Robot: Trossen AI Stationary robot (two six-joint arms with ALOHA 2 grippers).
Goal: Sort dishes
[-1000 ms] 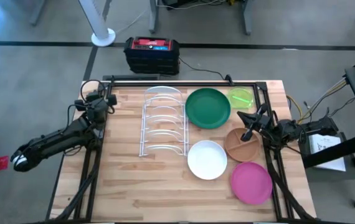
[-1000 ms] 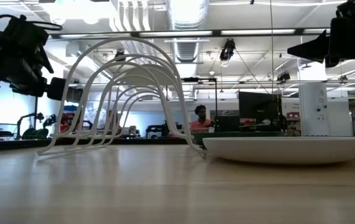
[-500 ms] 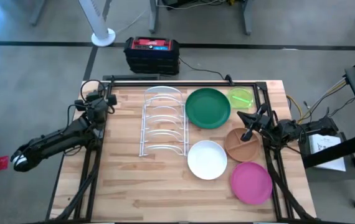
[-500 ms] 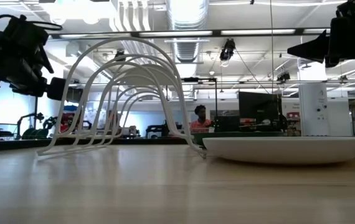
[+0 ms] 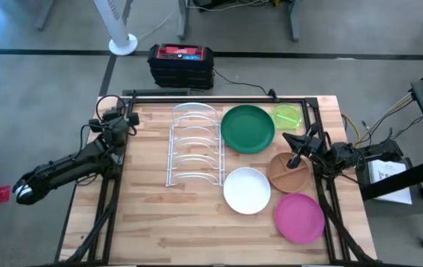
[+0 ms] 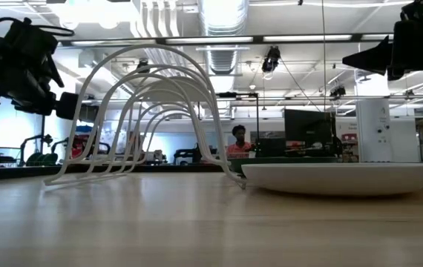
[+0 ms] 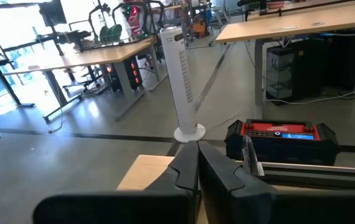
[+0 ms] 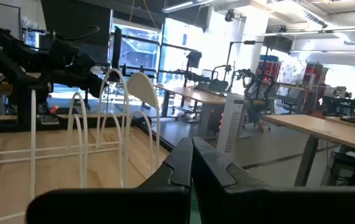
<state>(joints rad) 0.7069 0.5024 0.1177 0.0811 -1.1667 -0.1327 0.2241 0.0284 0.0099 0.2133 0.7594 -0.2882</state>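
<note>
Five plates lie flat on the wooden table, right of the white wire rack [image 5: 194,144]: dark green [image 5: 248,128] and small lime-green [image 5: 288,116] at the far side, brown divided [image 5: 289,170], white [image 5: 246,190] and magenta pink [image 5: 299,217] nearer. The white plate also shows in the low view [image 6: 345,178]. My left gripper [image 5: 126,119] is shut and empty above the table's far left corner; its fingers meet in the left wrist view [image 7: 197,168]. My right gripper [image 5: 292,142] is shut and empty above the brown plate's far edge; it also shows in the right wrist view [image 8: 192,165].
The rack [image 6: 145,119] stands left of centre with a white plate standing in its farthest slot. A black and red case [image 5: 181,65] and a white tower fan [image 5: 122,30] stand on the floor beyond the far edge. Bare wood lies along the near edge and at the left.
</note>
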